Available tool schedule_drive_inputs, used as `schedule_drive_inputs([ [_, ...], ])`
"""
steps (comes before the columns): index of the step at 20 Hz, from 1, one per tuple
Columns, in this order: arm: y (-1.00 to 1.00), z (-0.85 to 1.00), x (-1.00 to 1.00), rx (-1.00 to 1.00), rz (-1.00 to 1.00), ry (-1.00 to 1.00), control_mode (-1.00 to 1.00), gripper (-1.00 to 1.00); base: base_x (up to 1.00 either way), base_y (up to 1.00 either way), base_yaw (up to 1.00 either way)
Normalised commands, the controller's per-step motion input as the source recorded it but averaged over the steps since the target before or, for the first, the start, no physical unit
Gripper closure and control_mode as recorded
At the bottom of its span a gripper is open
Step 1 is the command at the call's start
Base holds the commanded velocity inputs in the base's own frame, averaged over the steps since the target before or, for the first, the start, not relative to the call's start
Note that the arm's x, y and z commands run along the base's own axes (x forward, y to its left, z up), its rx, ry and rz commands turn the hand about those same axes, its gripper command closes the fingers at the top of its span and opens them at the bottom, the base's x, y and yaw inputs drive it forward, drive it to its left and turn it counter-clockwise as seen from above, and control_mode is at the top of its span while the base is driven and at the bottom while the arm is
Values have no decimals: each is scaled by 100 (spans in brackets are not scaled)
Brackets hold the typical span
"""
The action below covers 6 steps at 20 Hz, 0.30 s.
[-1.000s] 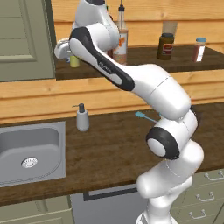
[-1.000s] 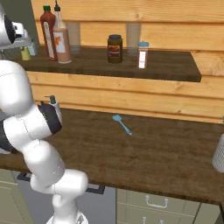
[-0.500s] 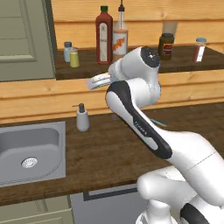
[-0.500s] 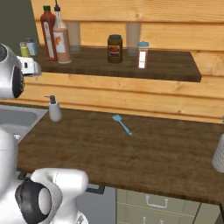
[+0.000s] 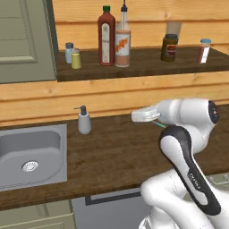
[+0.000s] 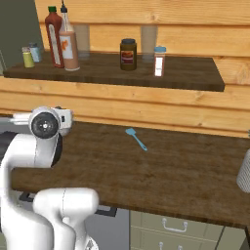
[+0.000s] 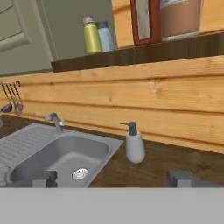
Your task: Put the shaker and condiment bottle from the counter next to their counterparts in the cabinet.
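Observation:
The yellow-green shaker [image 5: 76, 58] [image 7: 92, 37] stands on the cabinet's dark shelf [image 5: 147, 65], right beside the pale blue shaker [image 5: 69, 52] [image 7: 106, 36]. The peach-orange condiment bottle [image 5: 123, 40] [image 6: 70, 45] stands on the same shelf, close against the tall dark red bottle [image 5: 106, 36] [image 6: 53, 36]. My gripper [image 5: 138, 116] [image 7: 112, 178] hangs open and empty over the counter, well below the shelf. It points left toward the soap dispenser and sink.
A grey soap pump dispenser [image 5: 83, 121] [image 7: 134, 145] stands by the steel sink [image 5: 31, 154] with its faucet [image 7: 54, 120]. On the counter lies a blue spatula [image 6: 136, 139]. A dark jar [image 5: 169, 47] and a white blue-capped shaker [image 5: 203, 50] share the shelf. The cabinet door [image 5: 24, 40] stands at left.
The arm has swung down and away from the shelf's left end to a spot above the counter. The gripper stayed open; the yellow-green shaker stays on the shelf.

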Motion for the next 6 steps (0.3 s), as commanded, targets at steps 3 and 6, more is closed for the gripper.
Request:
schedule_drive_inputs([
  [3, -54, -87, -39, 11, 0, -1, -100, -100, 0, 0, 0],
  [6, -4, -7, 0, 0, 0, 0, -100, -100, 0, 0, 0],
])
